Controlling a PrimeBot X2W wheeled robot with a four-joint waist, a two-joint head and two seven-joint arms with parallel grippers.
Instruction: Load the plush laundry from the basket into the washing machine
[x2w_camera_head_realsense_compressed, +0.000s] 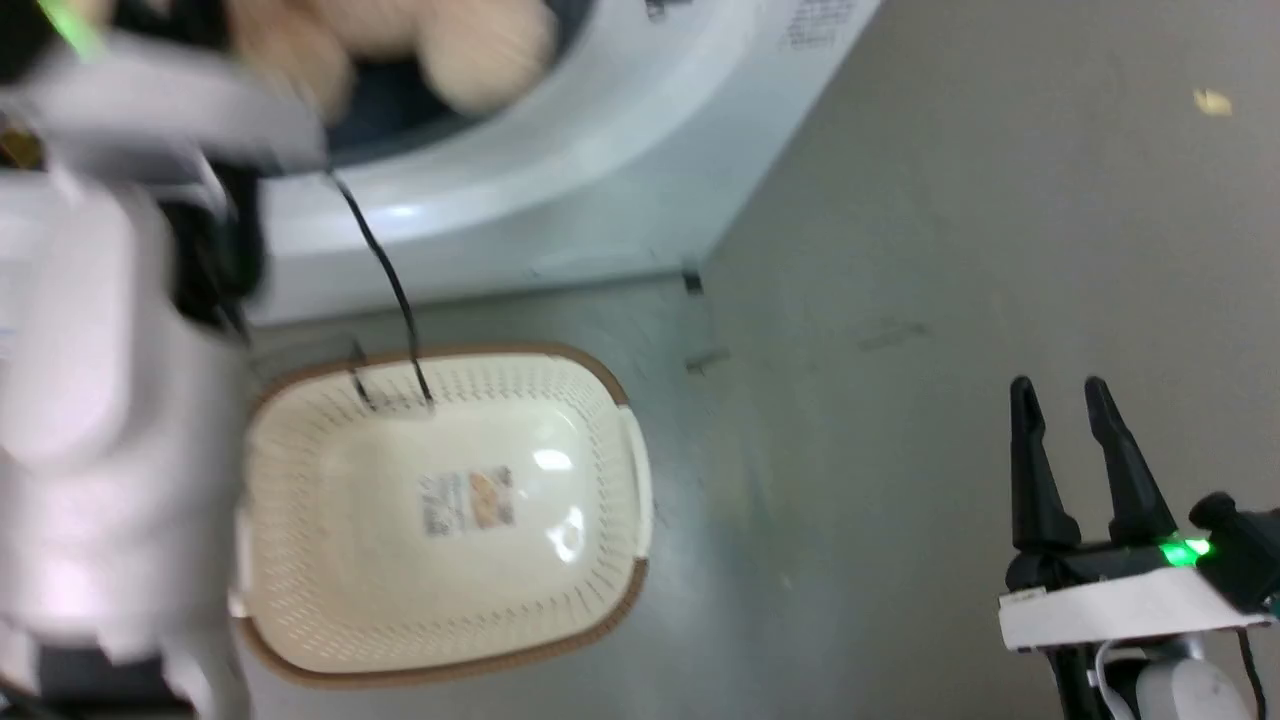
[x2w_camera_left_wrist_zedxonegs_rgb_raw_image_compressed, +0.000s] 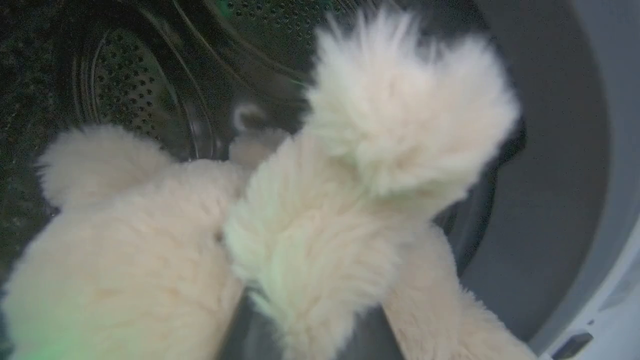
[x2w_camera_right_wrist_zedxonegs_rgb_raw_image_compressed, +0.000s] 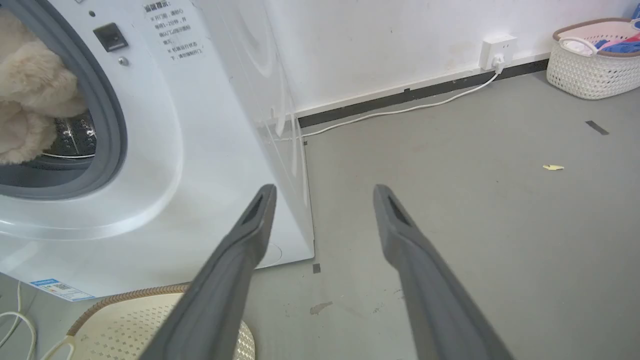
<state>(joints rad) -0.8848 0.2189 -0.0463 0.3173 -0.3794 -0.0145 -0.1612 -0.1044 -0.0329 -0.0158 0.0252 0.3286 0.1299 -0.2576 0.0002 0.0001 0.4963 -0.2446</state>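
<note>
Blurred pale left forearm (x2w_camera_head_realsense_compressed: 80, 400), plush laundry (x2w_camera_head_realsense_compressed: 480, 50) cut by the top edge.

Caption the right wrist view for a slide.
Open right gripper beside the washer, plush in its door opening, basket at its foot.

The head camera looks steeply down on the basket (x2w_camera_head_realsense_compressed: 440, 520) and the washing machine (x2w_camera_head_realsense_compressed: 560, 190) front, which the right wrist camera also faces from low down, while the left wrist camera sits close against the plush laundry (x2w_camera_left_wrist_zedxonegs_rgb_raw_image_compressed: 300, 225) inside the drum (x2w_camera_left_wrist_zedxonegs_rgb_raw_image_compressed: 130, 85).
</note>
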